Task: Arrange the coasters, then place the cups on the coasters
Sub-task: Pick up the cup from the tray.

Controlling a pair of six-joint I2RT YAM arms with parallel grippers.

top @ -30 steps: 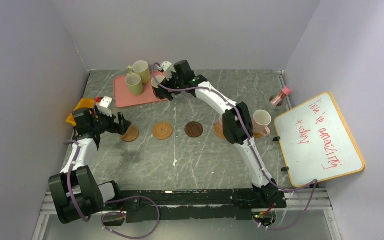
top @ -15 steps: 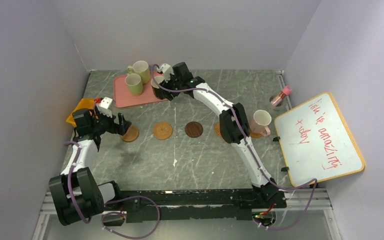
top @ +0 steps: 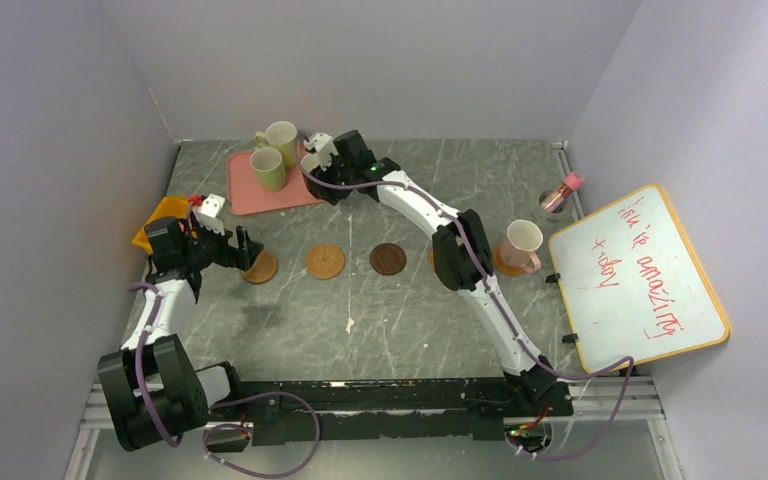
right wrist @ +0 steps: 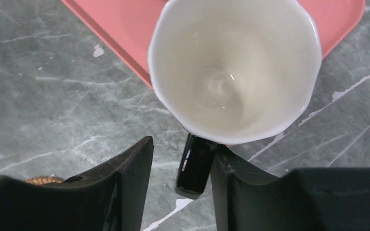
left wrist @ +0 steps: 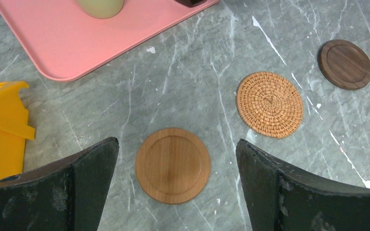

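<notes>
Coaster row: five coasters lie in a line across the middle of the tabletop: a plain wooden coaster point(left wrist: 172, 165) at the left end, then a woven coaster point(left wrist: 269, 104), then a dark brown coaster point(left wrist: 345, 64). The fourth is mostly hidden behind the right arm, and the fifth coaster point(top: 503, 268) is at the right end.
Arranging: this looks done (spacing reads fairly even from above).
Cups placed: two, the pink cup point(top: 522, 243), which stands on the right-end coaster, and another on the fourth coaster, mostly hidden behind the right arm.
Cups left: two yellow-green cups point(top: 268, 168) stand on the pink tray point(top: 260, 195) at the far left of the tabletop. The black mug point(right wrist: 233, 67) stands at the tray's right edge.
Right gripper point(right wrist: 183, 185): the jaws are partly drawn in and straddle the black mug's handle point(right wrist: 195, 166). One finger is against the handle and a gap shows on the other side, so it is not yet clamped.
Left gripper point(left wrist: 176, 143): the jaws are spread wide and hold nothing, hovering over the plain wooden coaster.
Step in hand: probably taking the black mug off the tray to an empty coaster.
Remaining: three coasters have no cup on them.
</notes>
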